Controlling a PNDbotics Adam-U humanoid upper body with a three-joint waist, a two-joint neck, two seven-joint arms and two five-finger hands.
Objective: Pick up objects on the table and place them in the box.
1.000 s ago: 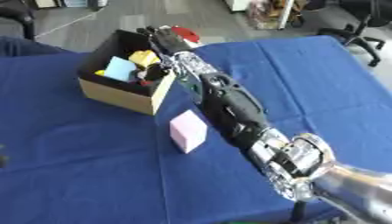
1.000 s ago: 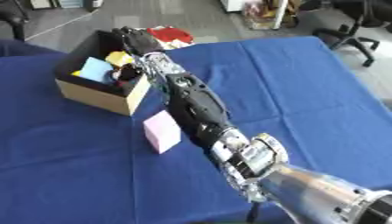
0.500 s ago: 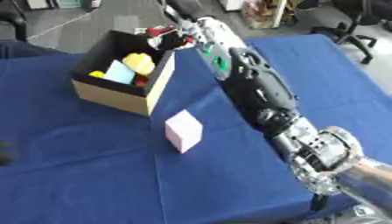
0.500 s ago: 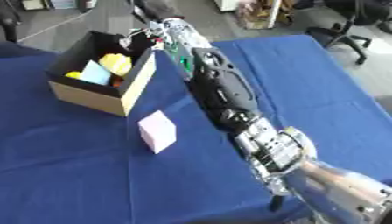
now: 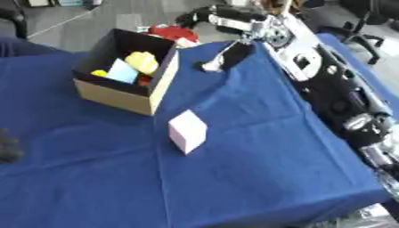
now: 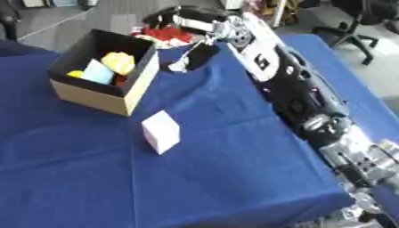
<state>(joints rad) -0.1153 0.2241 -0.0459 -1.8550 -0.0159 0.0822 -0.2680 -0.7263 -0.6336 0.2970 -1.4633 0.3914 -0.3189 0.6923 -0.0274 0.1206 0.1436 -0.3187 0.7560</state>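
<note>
While the pink block [image 5: 187,131] lies alone on the blue table [image 5: 257,169], the box [image 5: 124,71] already holds several things.

The block sits just in front of the box's near corner, apart from it — inside the box show a yellow lump [image 5: 142,61], a light blue piece [image 5: 122,71] and something red. The right robot hand [image 6: 173,18] reaches past the table's far edge, over red items [image 6: 162,33]; whether its fingers are curled I cannot tell.

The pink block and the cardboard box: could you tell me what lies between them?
Only bare blue tablecloth separates the pink block from the cardboard box; the left eye view shows that gap plainly.
</note>
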